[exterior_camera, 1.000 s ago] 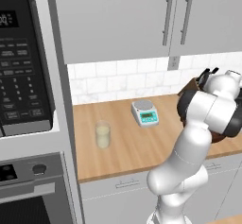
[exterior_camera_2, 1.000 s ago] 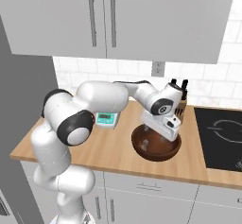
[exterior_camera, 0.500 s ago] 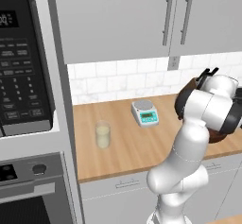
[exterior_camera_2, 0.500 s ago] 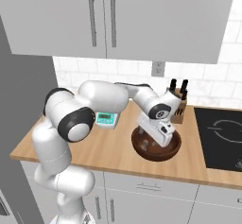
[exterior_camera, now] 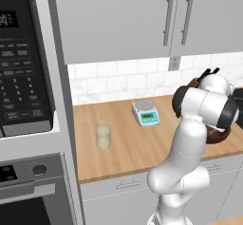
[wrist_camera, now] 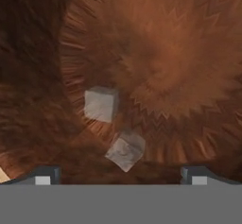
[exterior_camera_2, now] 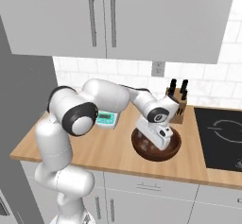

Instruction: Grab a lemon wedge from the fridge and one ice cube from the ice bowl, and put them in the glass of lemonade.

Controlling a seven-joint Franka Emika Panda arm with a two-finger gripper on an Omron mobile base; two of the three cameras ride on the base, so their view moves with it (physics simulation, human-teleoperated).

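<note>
While your pincer (wrist_camera: 120, 173) hangs open inside the ice bowl (exterior_camera_2: 172, 148), one ice cube (wrist_camera: 125, 150) lies ahead of its tips. Another cube (wrist_camera: 100, 104) sits just beyond.

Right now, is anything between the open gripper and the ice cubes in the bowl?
Nothing visible. In the hand view the gripper looks straight down into the brown bowl, with two ice cubes lying bare on its floor, the nearer one ahead of the fingertips.
</note>
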